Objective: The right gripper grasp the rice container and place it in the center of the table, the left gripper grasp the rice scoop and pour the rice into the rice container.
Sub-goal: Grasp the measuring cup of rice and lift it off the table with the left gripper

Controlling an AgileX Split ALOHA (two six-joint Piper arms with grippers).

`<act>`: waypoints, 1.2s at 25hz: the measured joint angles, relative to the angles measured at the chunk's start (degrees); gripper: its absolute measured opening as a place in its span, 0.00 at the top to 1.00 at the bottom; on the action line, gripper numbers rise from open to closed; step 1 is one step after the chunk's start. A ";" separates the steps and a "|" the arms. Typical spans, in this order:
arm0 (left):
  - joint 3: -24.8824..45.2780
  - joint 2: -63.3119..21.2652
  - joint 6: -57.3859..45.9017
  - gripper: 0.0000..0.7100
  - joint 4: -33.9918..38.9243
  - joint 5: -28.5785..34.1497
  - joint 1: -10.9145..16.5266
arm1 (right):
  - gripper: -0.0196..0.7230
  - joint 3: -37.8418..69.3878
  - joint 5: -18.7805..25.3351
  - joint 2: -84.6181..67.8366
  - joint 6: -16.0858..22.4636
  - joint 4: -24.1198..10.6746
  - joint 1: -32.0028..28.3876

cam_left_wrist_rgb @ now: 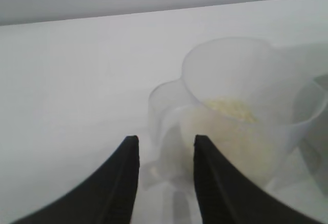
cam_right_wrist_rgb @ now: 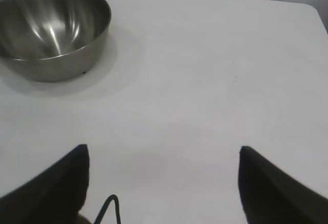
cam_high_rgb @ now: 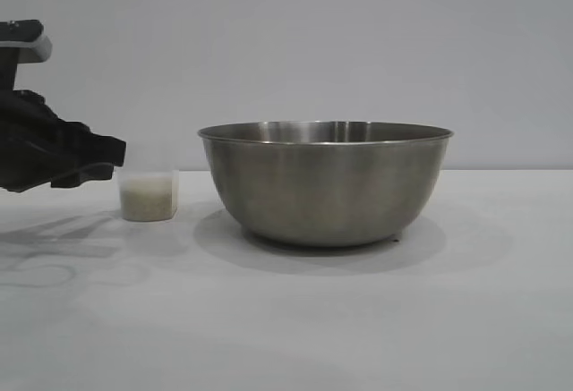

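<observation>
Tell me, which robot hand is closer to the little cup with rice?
Left. The left gripper has its fingers right at the rice scoop; the right gripper is away from it, over bare table.

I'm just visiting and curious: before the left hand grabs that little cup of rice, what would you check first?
1. Rice container set out mid-table: ok.
2. Rice scoop upright, rice inside: ok.
3. Left hand fingers parted: ok.
4. Scoop handle between those fingers: not ok, it lies just ahead.
5. Right hand open, away from the container: ok.
6. Container holds no rice yet: ok.
</observation>
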 joint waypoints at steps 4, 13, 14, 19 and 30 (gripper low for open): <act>0.00 0.00 0.42 0.69 -0.75 0.00 0.00 | 0.21 0.00 0.00 0.00 0.00 0.00 0.00; -3.08 1.68 1.30 0.69 -0.89 0.00 0.00 | 0.21 0.00 0.00 0.00 0.00 0.00 0.00; -3.29 1.81 1.30 0.69 -0.89 0.00 0.00 | 0.21 0.00 0.00 0.00 0.00 0.00 0.00; -4.65 1.81 3.11 0.69 -1.73 0.00 0.00 | 0.21 0.00 0.00 0.00 0.00 0.00 0.00; -9.19 5.23 4.43 0.69 -1.89 0.00 0.00 | 0.21 0.00 0.00 0.00 0.00 0.00 0.00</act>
